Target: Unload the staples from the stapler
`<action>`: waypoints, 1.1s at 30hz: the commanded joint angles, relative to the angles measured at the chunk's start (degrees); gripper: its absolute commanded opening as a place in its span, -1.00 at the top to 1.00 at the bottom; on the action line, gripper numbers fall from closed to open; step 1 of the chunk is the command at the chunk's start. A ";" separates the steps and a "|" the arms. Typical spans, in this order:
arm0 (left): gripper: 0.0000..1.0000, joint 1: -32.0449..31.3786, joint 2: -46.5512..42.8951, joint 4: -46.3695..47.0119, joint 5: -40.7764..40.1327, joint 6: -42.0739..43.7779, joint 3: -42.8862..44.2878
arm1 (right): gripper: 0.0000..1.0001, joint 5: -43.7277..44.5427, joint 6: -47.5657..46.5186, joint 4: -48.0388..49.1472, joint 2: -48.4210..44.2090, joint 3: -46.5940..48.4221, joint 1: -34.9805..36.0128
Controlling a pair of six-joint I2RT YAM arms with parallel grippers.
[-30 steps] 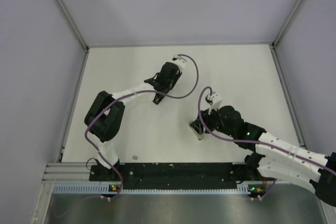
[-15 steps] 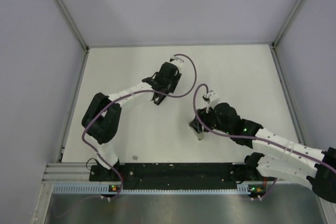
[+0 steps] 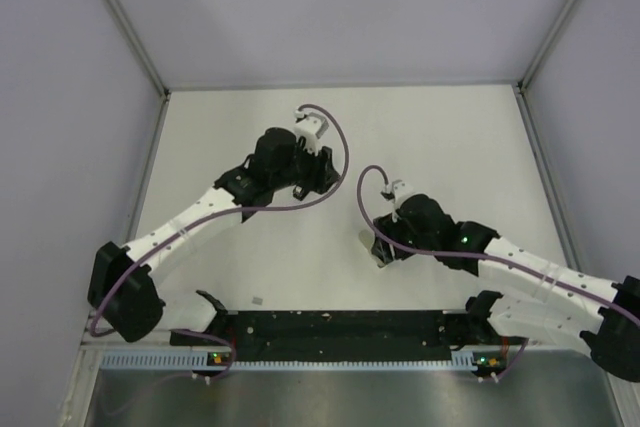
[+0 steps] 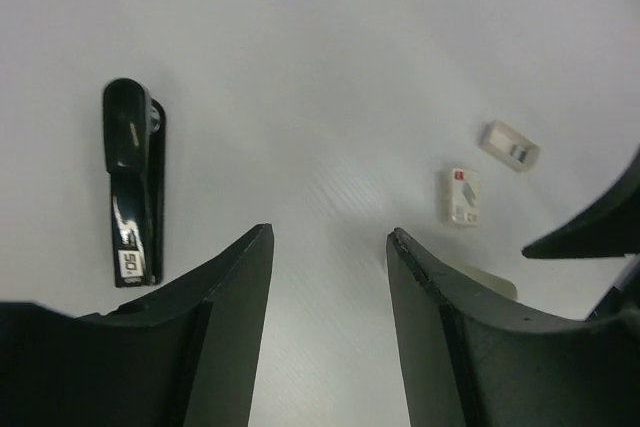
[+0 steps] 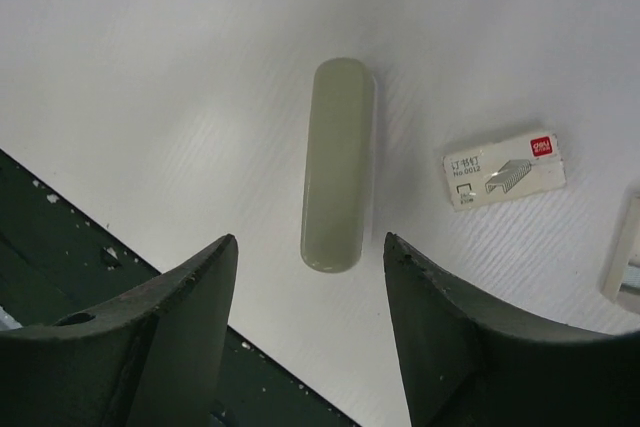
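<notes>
My left gripper point(image 4: 328, 237) has its fingers apart, with nothing between them. The stapler point(image 4: 132, 187) lies flat on the table point(image 4: 300, 37), outside the left-side finger and just past its tip. My right gripper point(image 5: 310, 239) is also spread, unclamped, with a grey-green bar point(image 5: 338, 177) just ahead of its gap.

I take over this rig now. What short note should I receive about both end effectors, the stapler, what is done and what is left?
Left end effector: open, empty.
Right end effector: open, empty, pointed at the grey-green bar.
Stapler: lies on the table, off to the left side in the left wrist view, untouched.
Done: nothing visible; no loose staples in view.
Left: grasp the stapler, open it, take the staples out.
</notes>
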 commanded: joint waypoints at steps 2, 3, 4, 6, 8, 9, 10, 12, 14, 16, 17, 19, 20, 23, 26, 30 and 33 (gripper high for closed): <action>-0.11 -0.12 -6.86 -0.49 13.57 -4.70 -7.23 | -0.20 -1.37 -0.61 -4.53 2.63 2.40 1.43; -0.11 -0.12 -8.44 -0.57 14.45 -5.67 -8.46 | -0.20 -0.93 -0.53 -5.32 3.07 2.92 1.87; -0.11 -0.12 -9.76 -0.05 15.77 -6.29 -10.21 | -0.20 -0.49 -0.18 -6.11 3.42 3.19 2.66; -0.11 -0.12 -13.01 0.74 17.97 -7.43 -13.29 | -0.18 0.48 0.35 -7.17 4.04 3.63 4.07; -0.11 -0.12 -15.91 1.36 19.12 -7.79 -16.45 | -0.18 1.36 1.23 -7.43 4.39 3.63 5.39; -0.11 -0.21 -17.14 0.92 19.12 -7.96 -17.34 | -0.18 1.62 2.02 -7.70 4.74 3.81 5.83; -0.11 -0.12 -18.37 0.31 19.03 -8.14 -18.13 | -0.17 1.97 2.72 -8.05 5.00 4.07 6.62; -0.11 -0.12 -20.49 -0.57 19.12 -8.14 -19.45 | -0.17 3.11 3.51 -8.31 5.44 4.16 8.02; -0.11 -0.12 -22.68 -1.80 18.25 -8.22 -20.59 | -0.17 4.17 3.95 -8.14 6.14 4.07 8.12; -0.10 -0.12 -24.27 -2.24 17.80 -8.31 -21.56 | -0.17 5.40 4.13 -8.23 7.11 4.33 8.12; -0.10 -0.12 -24.88 -2.25 17.80 -8.49 -21.91 | -0.17 6.01 4.05 -7.96 7.46 4.68 8.21; -0.10 -0.12 -26.12 -2.25 17.71 -8.40 -22.79 | -0.17 7.94 3.87 -7.52 8.43 5.21 8.12; -0.10 -0.12 -26.47 -2.42 17.63 -8.40 -23.06 | -0.17 8.65 3.61 -7.43 8.96 5.56 8.12; -0.10 -0.12 -27.44 -3.03 17.80 -8.22 -23.32 | -0.17 9.44 2.73 -6.38 11.06 6.79 8.12; -0.10 -0.21 -28.67 -4.17 16.93 -7.79 -23.59 | -0.15 9.62 2.03 -5.24 13.87 7.85 8.12; -0.10 -0.21 -31.39 -6.37 15.52 -8.31 -23.68 | -0.12 9.62 1.06 -2.69 16.95 8.20 8.03; -0.11 -0.12 -34.11 -7.78 14.73 -8.93 -23.59 | -0.06 9.36 0.18 -0.94 18.97 8.29 8.12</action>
